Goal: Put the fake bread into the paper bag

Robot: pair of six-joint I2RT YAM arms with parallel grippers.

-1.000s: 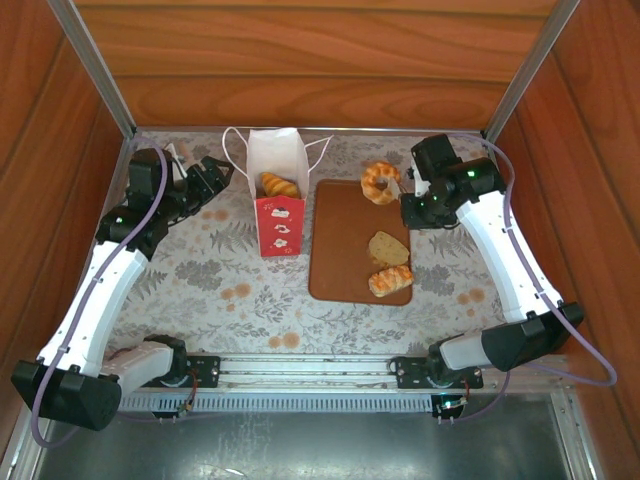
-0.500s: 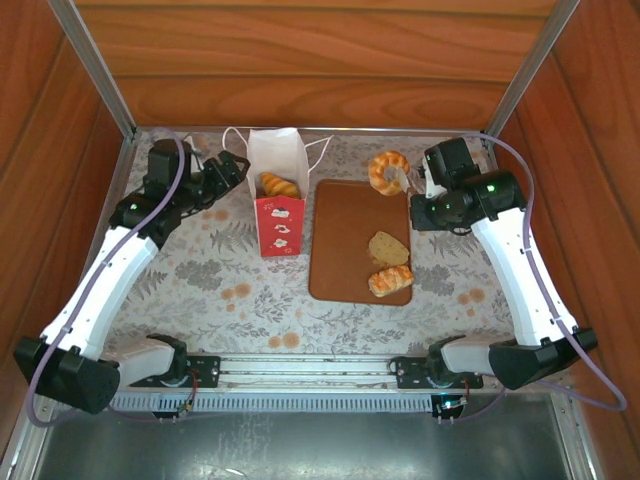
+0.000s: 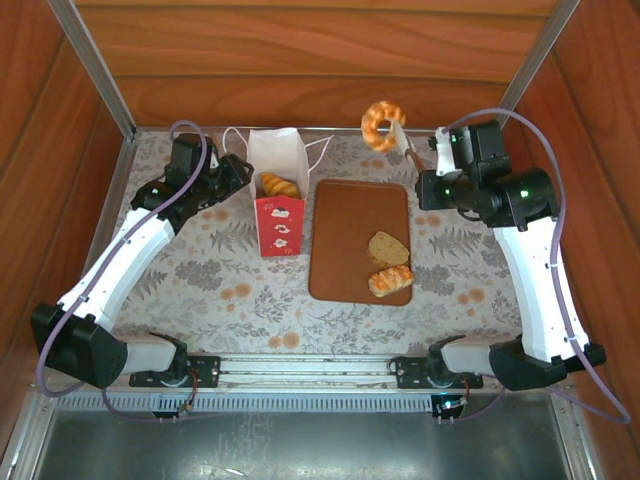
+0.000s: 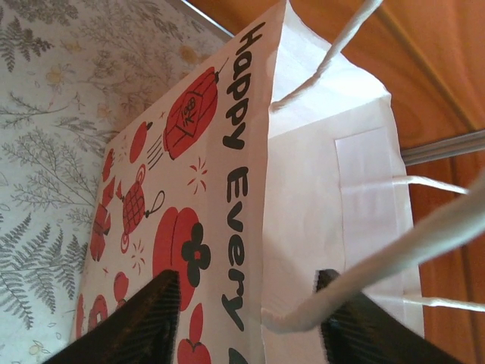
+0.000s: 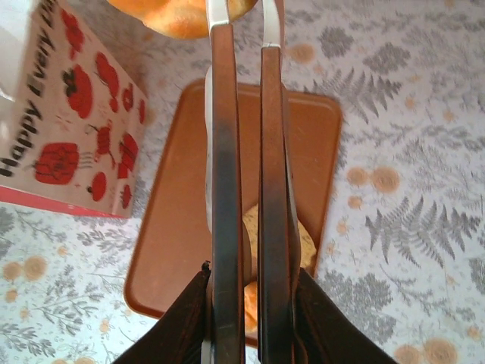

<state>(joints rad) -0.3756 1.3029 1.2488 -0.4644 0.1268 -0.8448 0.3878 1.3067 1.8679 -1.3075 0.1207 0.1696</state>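
Top external: a golden toy ring doughnut [image 3: 379, 122] is held pinched aloft by the right gripper [image 3: 396, 133], to the right of the open white-and-red paper bag [image 3: 279, 222].

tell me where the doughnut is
Top view: the doughnut is held up in the right gripper, past the far edge of the brown board, right of the paper bag.

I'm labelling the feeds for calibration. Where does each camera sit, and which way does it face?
Top external: above, behind the bases, looking down on the table; the left arm and right arm show.
Left wrist: facing the paper bag side-on; left gripper at the bottom.
Right wrist: looking down past the right gripper onto the brown board; ring doughnut at its tips.
Shared: both wrist views catch the bag's "Happy Every" print.
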